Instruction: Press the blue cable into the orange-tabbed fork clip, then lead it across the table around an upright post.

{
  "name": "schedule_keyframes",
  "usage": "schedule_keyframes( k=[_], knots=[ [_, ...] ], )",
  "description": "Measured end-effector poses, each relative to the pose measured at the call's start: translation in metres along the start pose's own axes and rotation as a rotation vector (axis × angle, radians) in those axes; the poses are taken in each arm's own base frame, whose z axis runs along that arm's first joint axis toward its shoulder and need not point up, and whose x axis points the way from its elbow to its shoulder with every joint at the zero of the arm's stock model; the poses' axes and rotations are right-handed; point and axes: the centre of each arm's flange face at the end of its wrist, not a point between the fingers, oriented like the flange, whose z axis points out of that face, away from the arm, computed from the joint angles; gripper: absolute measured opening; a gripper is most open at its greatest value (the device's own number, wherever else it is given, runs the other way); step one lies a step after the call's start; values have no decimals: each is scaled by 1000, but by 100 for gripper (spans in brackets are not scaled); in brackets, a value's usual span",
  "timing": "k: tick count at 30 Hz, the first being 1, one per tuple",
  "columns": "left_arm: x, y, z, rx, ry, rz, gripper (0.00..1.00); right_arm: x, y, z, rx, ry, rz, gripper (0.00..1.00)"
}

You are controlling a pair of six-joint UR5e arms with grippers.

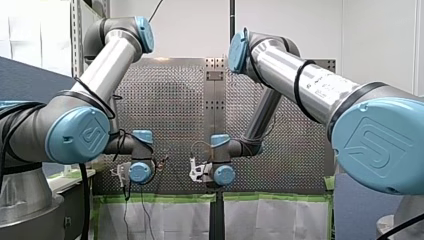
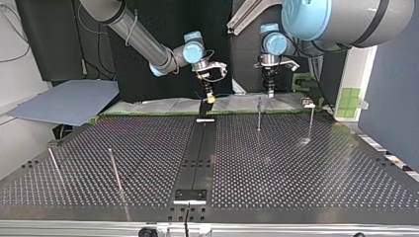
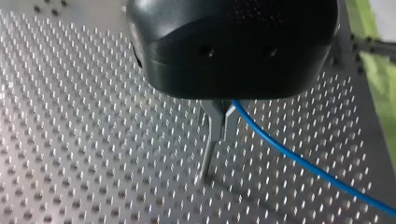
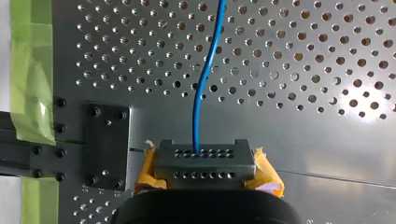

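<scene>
The blue cable [image 3: 299, 161] comes out from between the metal fingers of my left gripper [image 3: 221, 126], which is shut on it, and trails off to the side just above the perforated table [image 3: 70, 140]. A thin upright post [image 3: 208, 161] stands right ahead of those fingertips. In the right wrist view the cable [image 4: 201, 93] runs straight ahead from under my right gripper [image 4: 205, 163], whose yellow-orange pads [image 4: 266, 175] flank a grey perforated block. In the top view my right gripper [image 2: 210, 98] hangs narrow over the table's far edge, with my left gripper [image 2: 269, 92] beside it. I cannot pick out a separate orange-tabbed clip.
Two posts [image 2: 258, 116] [image 2: 311, 121] stand at the top view's far right and two leaning rods [image 2: 114, 170] [image 2: 54, 165] at its near left. A black screwed plate [image 4: 106, 144] sits beside my right gripper. Green tape [image 4: 30, 70] lines the table's edge.
</scene>
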Motion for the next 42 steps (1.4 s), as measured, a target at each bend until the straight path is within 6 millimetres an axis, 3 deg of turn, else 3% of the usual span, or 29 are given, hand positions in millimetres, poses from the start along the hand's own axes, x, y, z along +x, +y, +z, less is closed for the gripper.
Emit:
schedule_keyframes(
  k=[13,30,42],
  knots=[
    [-9,37,27,-28,14,3,0,1,16,7,-22,-8,-6,0],
    [-6,31,33,33,86,25,0,-1,32,9,-44,-27,-15,0],
    [-12,28,51,32,97,23,0,-2,41,11,-56,-30,-17,0]
  ],
)
